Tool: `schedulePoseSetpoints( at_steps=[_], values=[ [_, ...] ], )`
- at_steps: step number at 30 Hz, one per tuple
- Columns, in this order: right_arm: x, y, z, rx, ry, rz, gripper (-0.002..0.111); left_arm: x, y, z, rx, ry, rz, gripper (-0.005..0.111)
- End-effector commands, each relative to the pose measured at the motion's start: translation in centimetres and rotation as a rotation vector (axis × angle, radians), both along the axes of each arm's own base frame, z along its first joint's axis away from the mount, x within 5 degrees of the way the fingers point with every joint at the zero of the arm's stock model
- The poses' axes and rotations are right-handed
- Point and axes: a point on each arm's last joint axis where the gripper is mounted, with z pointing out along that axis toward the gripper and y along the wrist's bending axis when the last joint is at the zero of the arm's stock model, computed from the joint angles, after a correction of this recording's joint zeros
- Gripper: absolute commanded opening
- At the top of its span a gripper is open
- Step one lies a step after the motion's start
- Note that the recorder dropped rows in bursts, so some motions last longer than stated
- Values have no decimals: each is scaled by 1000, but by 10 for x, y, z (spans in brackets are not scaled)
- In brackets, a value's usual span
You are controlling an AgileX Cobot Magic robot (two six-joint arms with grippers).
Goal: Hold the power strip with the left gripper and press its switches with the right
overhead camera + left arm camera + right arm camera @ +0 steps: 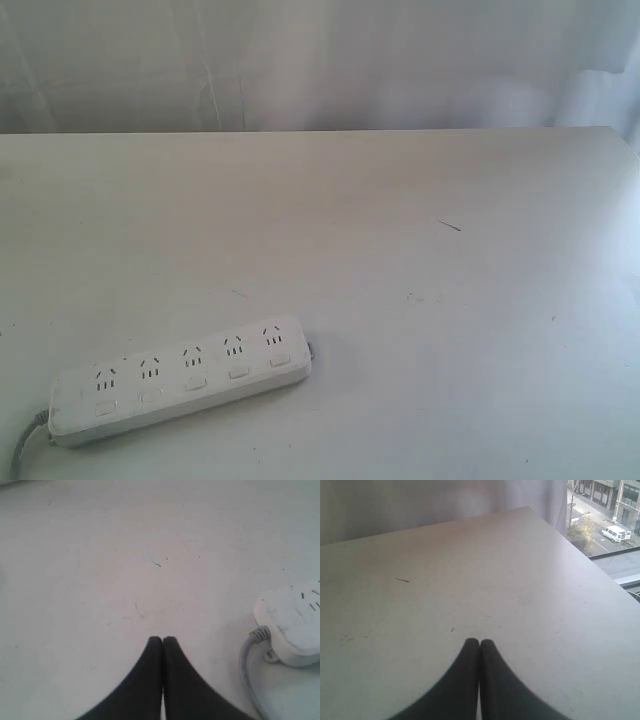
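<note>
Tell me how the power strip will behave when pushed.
The strip looks rigid and flat, so it should not bend or tip. Loose on the smooth table, it will probably slide. Its grey cord looks floppy and may drag.

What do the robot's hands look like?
The left end effector and right end effector look alike: each has two plain black fingers, wide at the base, curving to narrow rounded tips. No cables or markings show; the arms themselves are out of view.

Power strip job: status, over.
Left gripper shut, empty, near the cord. Right gripper shut, empty. Power strip flat on table, untouched. Nothing in the way.
</note>
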Motion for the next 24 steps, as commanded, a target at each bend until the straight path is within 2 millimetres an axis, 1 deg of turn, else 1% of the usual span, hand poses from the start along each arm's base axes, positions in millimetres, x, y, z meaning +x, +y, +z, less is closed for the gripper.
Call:
schedulePoseSetpoints(
  at_steps=[1,5,7,9,11,13,16,19,21,24],
  values=[
    [0,0,1,-4,-11,4,0,-1,0,-4,6,23,0,0],
    [0,0,1,-4,-11,4,0,-1,0,-4,12,23,0,0],
    [0,0,1,-4,-11,4,0,-1,1,-3,54,20,-10,0],
    [0,0,1,-4,-11,4,0,1,1,-1,58,-10,-13,0],
    [0,0,1,-4,-11,4,0,3,0,5,49,-80,-16,0],
    [0,0,1,-4,-11,4,0,7,-1,14,25,-192,-25,0],
    [0,0,1,-4,-11,4,0,10,-3,28,-84,-367,-14,0],
    [0,0,1,-4,-11,4,0,10,-4,39,-199,-501,4,0],
    [0,0,1,-4,-11,4,0,10,-4,46,-253,-545,12,0],
    [0,0,1,-4,-11,4,0,6,-3,62,-243,-556,17,0]
  ],
)
